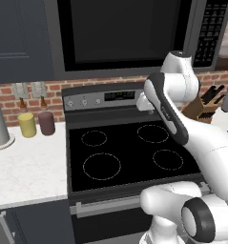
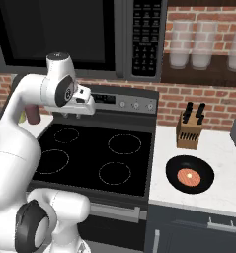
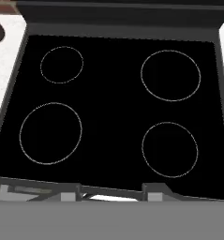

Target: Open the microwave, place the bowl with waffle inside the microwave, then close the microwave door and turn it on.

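Gripper (image 2: 78, 114) — centre-left of the right base view, pointing down over the black stove (image 2: 97, 158), holding nothing; whether its jaws stand apart or together cannot be told. Microwave (image 2: 75, 34) — top of frame above the stove, microwave door (image 1: 127, 31) shut. Bowl with waffle (image 2: 190, 174) — lower right, on the white counter (image 2: 223, 192), near the knife block (image 2: 189, 132).

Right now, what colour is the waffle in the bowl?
Orange-brown waffle in a black bowl, clearest in the right base view.
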